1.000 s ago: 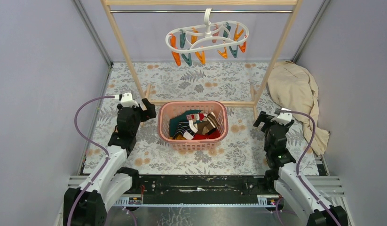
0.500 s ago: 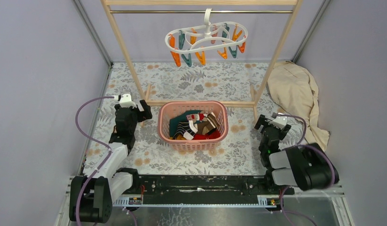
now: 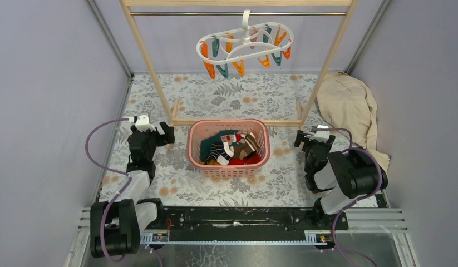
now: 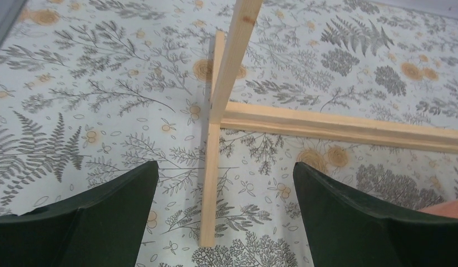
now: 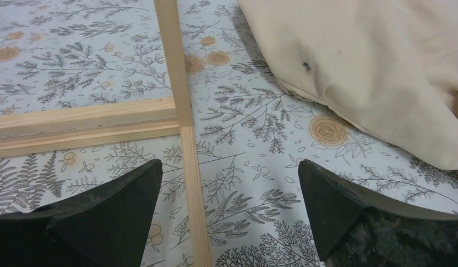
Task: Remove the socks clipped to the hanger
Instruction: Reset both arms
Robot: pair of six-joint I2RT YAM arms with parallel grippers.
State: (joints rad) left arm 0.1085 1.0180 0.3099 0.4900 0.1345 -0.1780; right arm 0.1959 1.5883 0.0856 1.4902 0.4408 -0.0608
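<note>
Black fingers frame both wrist views, and both are spread wide with nothing between them: the left gripper (image 4: 225, 167) looks down at a foot of the wooden rack (image 4: 237, 55), and the right gripper (image 5: 230, 164) looks at the rack's other foot with the beige cloth (image 5: 371, 61) off to its right. Both arms sit folded low near their bases on the floral-covered desk (image 3: 232, 94).

Between them sits the pink basket (image 3: 228, 170), and that's where the socks (image 3: 232, 147) are, a heap of red, teal, striped and brown. The left gripper is near the basket's left wall and the right is a little further off the right wall. Neither one touches the basket or the fabric.

Further back and high up, the white hanger (image 3: 246, 34) hooks over the rack's rail, and its orange and teal clips (image 3: 210, 69) dangle bare. No sock hangs from any clip I can make out.

So the unclipping looks finished, and the step in hand reads as parking the arms. To do that well, I'd keep the fingers apart and the wrists low, and steer clear of the rack's feet and crossbar just ahead of each gripper. A knock there would rock the frame and set the hanger swinging. The right arm should also keep off the cloth beside it, since loose folds snag easily.
</note>
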